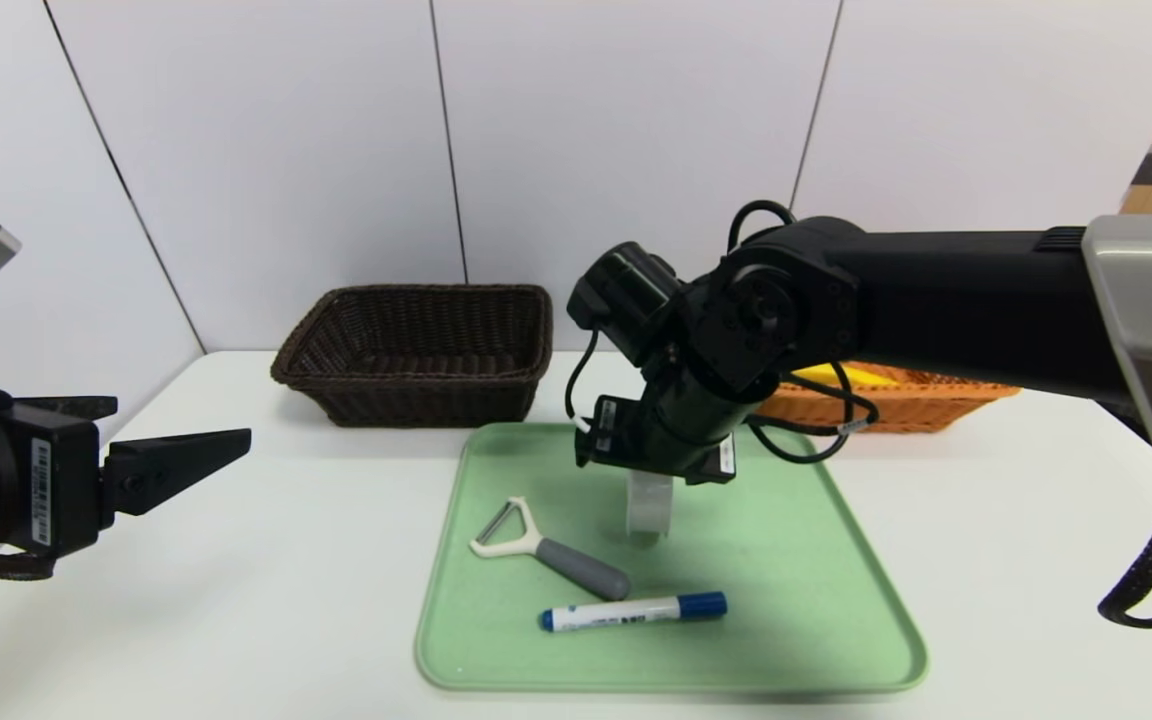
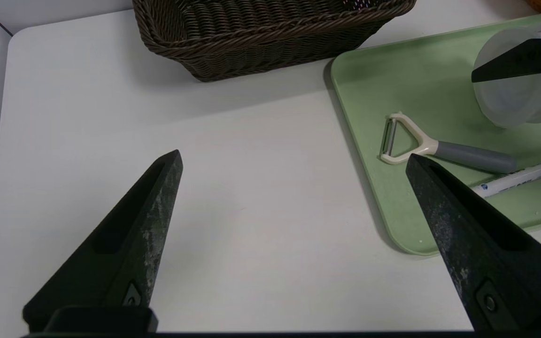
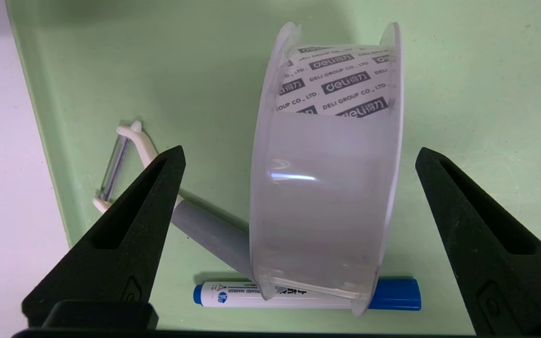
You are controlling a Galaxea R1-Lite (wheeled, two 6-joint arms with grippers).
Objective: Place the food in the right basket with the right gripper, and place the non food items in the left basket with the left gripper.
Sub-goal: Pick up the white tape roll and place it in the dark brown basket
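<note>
A clear tape roll [image 3: 327, 188] stands on edge on the green tray [image 1: 796, 580]. My right gripper [image 3: 299, 151] hangs over it, open, one finger on each side with gaps to the roll. In the head view the roll [image 1: 648, 505] shows below the right wrist. A peeler [image 1: 546, 550] with a grey handle and a blue-capped marker [image 1: 633, 611] lie on the tray in front of the roll. My left gripper [image 1: 181, 420] is open and empty over the bare table left of the tray. The dark left basket [image 1: 416, 350] looks empty. The orange right basket [image 1: 896, 405] holds something yellow [image 1: 836, 375].
The white wall stands right behind both baskets. The right arm [image 1: 936, 290] reaches across in front of the orange basket and hides much of it. White table [image 2: 251, 225] lies between the left gripper [image 2: 293, 155] and the tray's edge [image 2: 369, 188].
</note>
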